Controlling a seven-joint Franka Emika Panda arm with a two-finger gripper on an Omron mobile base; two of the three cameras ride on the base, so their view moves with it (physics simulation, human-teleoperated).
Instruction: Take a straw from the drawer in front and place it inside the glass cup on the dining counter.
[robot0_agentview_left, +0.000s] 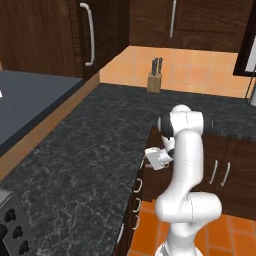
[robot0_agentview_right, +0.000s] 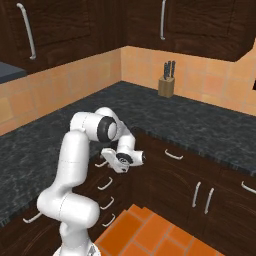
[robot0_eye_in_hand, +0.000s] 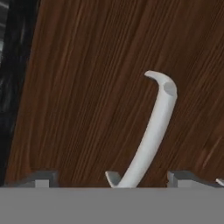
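Closed drawer (robot0_eye_in_hand: 87, 87) right in front, gripper (robot0_eye_in_hand: 111, 177) spread wide around its stiff, probably slick silver handle (robot0_eye_in_hand: 151, 135), best grabbed mid-curve; straw presumably light and flimsy, somewhere inside.

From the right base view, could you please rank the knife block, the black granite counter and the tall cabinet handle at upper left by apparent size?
1. Black granite counter, by far the largest.
2. Tall cabinet handle, long but thin.
3. Knife block, shorter than the handle; it stands farther back, so its true size is unsure.
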